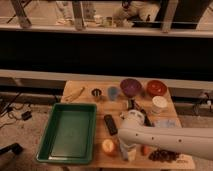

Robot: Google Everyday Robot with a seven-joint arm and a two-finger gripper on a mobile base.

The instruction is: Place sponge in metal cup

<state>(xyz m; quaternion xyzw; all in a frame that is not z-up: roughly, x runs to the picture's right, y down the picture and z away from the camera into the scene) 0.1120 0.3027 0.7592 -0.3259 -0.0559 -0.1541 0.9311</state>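
The metal cup (96, 93) stands upright at the back of the wooden table (80, 88), left of a blue cup (113, 92). A pale blue flat item (163, 123), possibly the sponge, lies on the right side of the table. My gripper (125, 151) hangs at the end of the white arm (165, 137), which reaches in from the right. The gripper points down near the table's front edge, beside an orange fruit (108, 146). It is far from the metal cup.
A green tray (70, 131) fills the left front. A purple bowl (131, 86), a red bowl (156, 87) and a white cup (159, 104) stand at the back right. A black bar (110, 124) lies mid-table, dark pieces (163, 155) front right, a yellowish item (74, 94) back left.
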